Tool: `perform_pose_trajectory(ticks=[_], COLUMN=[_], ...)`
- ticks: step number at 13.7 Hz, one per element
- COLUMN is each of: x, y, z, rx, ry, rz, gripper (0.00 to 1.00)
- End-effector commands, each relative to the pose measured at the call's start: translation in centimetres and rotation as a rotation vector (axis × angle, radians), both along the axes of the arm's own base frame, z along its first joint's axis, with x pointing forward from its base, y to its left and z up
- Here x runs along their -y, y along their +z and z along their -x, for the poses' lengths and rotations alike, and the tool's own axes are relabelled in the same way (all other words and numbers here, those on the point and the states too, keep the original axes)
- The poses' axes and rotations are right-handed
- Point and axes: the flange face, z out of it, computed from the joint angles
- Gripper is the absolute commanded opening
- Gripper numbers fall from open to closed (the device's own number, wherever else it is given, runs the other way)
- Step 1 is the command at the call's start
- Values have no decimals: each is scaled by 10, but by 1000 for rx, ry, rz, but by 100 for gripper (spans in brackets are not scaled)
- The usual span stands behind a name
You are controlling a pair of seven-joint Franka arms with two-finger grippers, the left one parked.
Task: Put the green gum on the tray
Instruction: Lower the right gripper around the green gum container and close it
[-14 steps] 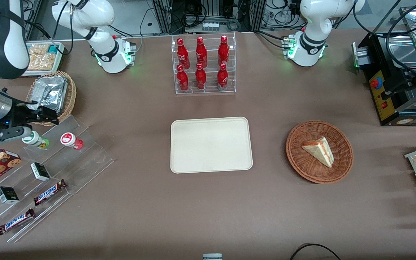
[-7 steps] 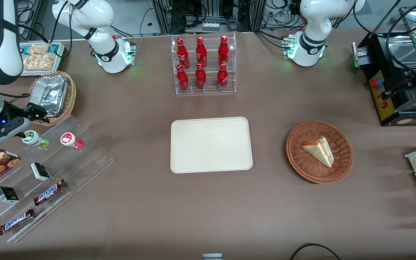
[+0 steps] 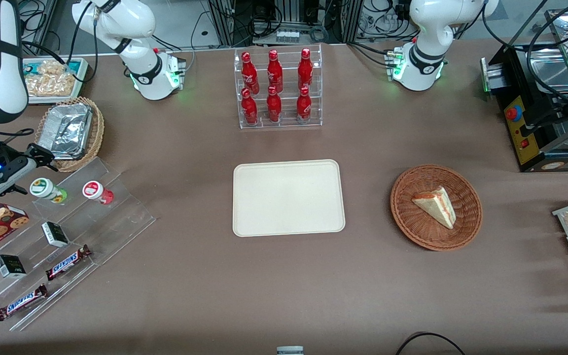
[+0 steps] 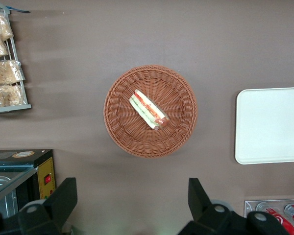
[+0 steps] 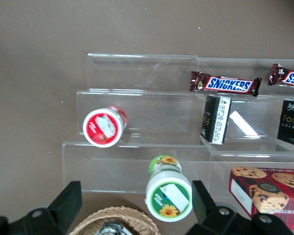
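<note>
A brown worktop (image 3: 205,276) is carrying everything, with cables and metal racks showing above its upper edge. The cream tray (image 3: 288,197) is lying bare at its middle. Toward the working arm's end, a clear stepped stand (image 3: 74,231) is holding the green gum (image 3: 47,190) on its top step, just beside a red-lidded bottle (image 3: 97,192). The end effector (image 3: 23,173) is hovering well above the green gum and to one side, its fingers (image 5: 66,203) spread wide and holding nothing. Two bars (image 5: 224,84) on the stand are reading "SNICKERS". A black box (image 5: 292,121) is showing "Face", and the frame edge is cutting it off.
</note>
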Motion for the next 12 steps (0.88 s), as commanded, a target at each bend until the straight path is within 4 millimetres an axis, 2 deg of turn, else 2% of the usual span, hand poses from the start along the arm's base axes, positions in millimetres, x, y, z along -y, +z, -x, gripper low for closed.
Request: perform_pose_trajectory(ticks=[1,6,12], x=[16,41,43], y=[-11,-32,-57], z=[11,12,10], rx=[32,41,57], ry=[33,31,28], rz=[22,24,29], gripper=[100,100,100])
